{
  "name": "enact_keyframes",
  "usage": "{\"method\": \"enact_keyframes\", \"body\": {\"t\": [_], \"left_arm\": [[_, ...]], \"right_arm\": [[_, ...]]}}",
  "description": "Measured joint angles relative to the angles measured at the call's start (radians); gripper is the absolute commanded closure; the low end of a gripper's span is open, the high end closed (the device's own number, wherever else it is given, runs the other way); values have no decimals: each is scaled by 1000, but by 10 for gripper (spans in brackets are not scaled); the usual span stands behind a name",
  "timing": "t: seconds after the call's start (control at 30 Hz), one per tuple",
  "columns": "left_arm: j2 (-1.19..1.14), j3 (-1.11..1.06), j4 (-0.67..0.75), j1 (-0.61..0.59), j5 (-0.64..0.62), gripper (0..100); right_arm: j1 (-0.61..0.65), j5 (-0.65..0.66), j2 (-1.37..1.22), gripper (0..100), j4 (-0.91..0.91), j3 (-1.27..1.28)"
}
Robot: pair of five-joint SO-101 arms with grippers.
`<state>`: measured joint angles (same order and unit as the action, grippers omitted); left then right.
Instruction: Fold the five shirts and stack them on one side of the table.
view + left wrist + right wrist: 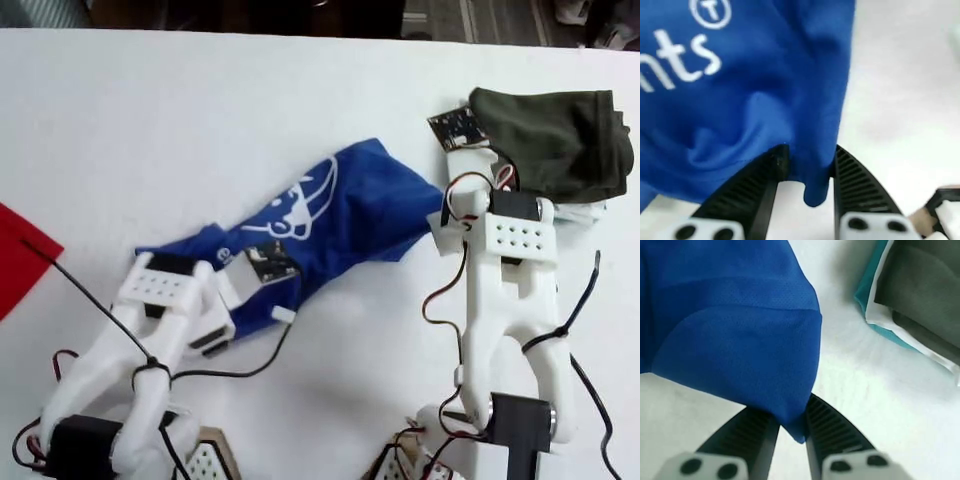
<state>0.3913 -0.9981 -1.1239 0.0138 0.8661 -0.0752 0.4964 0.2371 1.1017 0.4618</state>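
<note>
A blue shirt (pixel 320 215) with white print lies bunched across the middle of the white table (pixel 150 120), stretched between both arms. My left gripper (pixel 275 295) holds its near-left end; in the left wrist view the black fingers (pixel 765 177) are shut on a fold of the blue shirt (pixel 740 100). My right gripper (pixel 445 200) holds the right end; the right wrist view has its fingers (pixel 827 427) pinched on a corner of the blue shirt (pixel 730 335). A folded dark green shirt (pixel 550 140) tops a stack at the far right.
Under the dark green shirt (pixel 925 290) lie a white shirt (pixel 900 330) and a teal one (pixel 875 295). A red shirt (pixel 20 255) pokes in at the table's left edge. Cables trail from both arms near the front edge.
</note>
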Motion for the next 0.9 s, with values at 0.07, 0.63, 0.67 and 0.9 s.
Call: {"method": "enact_keyframes", "body": {"t": [0.07, 0.63, 0.67, 0.9], "left_arm": [[0, 0, 2, -5, 0, 848], [0, 77, -3, -3, -31, 973], [0, 124, -43, -3, -41, 973], [0, 554, -384, -3, -80, 973]], "right_arm": [[0, 0, 0, 981, 0, 0], [8, -2, 0, 981, -20, 0], [12, -2, 0, 981, -26, -3], [15, 0, 0, 981, -20, -203]]}}
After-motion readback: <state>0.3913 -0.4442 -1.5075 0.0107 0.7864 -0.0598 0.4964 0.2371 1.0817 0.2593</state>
